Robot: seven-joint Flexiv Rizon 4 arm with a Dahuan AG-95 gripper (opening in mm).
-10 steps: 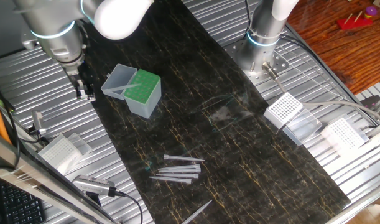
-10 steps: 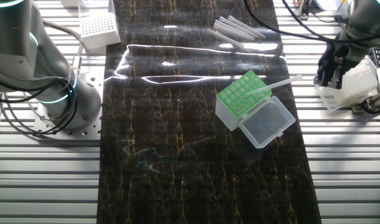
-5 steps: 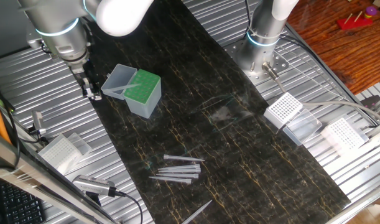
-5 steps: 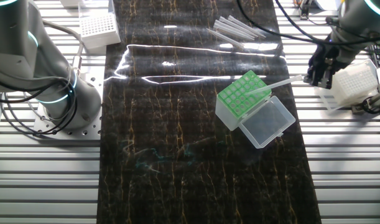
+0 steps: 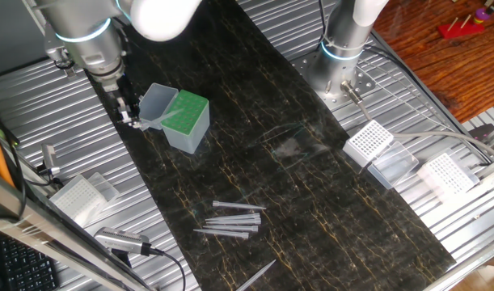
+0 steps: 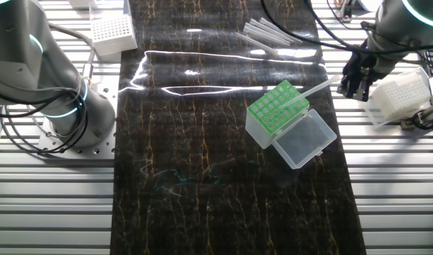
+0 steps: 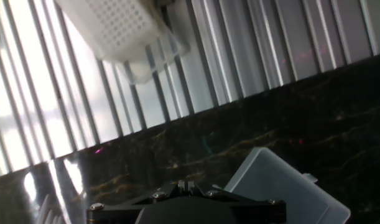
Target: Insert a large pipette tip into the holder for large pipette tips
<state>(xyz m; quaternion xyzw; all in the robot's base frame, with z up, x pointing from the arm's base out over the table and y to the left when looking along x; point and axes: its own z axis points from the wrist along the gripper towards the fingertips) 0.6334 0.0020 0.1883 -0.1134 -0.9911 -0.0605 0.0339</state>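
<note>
The holder for large pipette tips [image 5: 187,115] has a green perforated top and stands with its clear lid [image 5: 153,105] hinged open; it also shows in the other fixed view [image 6: 275,107]. One large pipette tip [image 6: 313,93] leans tilted across the green top and lid, its wide end pointing at my gripper. My gripper [image 5: 127,113] is just beside the lid's outer edge, its jaws closed together with nothing between them. In the other fixed view my gripper [image 6: 349,85] is at the tip's free end; I cannot tell if they touch. The hand view shows my gripper [image 7: 188,185] beside the lid [image 7: 283,186].
Several loose tips [image 5: 230,218] lie on the dark mat, also seen in the other fixed view [image 6: 273,32]. White-grid racks [image 5: 368,141] [image 5: 445,174] [image 5: 77,194] stand on the ribbed table; one rack [image 6: 404,92] is ahead and to the left of my gripper in the hand view. A second arm's base [image 6: 60,106] stands at the mat's edge.
My gripper has moved across the ribbed table toward the holder's open lid and now sits at the free end of the leaning tip. The holder has not moved.
</note>
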